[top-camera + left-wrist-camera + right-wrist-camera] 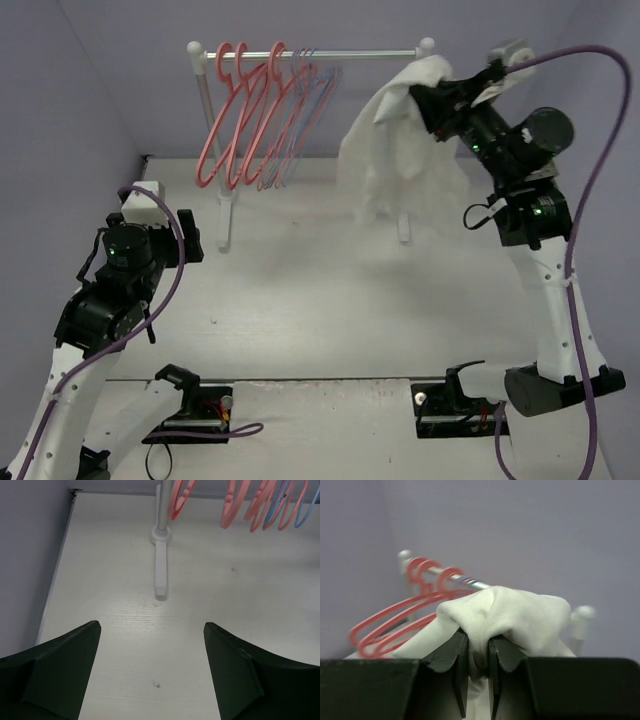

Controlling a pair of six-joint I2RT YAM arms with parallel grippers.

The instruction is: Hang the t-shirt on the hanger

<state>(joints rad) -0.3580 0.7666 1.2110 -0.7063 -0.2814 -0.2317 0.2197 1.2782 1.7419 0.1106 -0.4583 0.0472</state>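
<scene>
The fingers of the right gripper (475, 647) are nearly closed and pinch a fold of the white t-shirt (510, 615) between them. The cloth bulges over the fingertips and the rest hangs down loosely below them. This gripper is high, at the far right of the scene, near the right end of the rail (350, 53) of the small clothes rack.

The thin light-blue hanger (325, 88) hangs by its hook on this rail, just right of the pink hangers (235, 120) and left of the t-shirt. The cloth is not over it.

The fingers of the left gripper (151, 626) are wide open and hold nothing. They are above the white table (320, 290) at the near left, pointing toward the left foot of the rack.
</scene>
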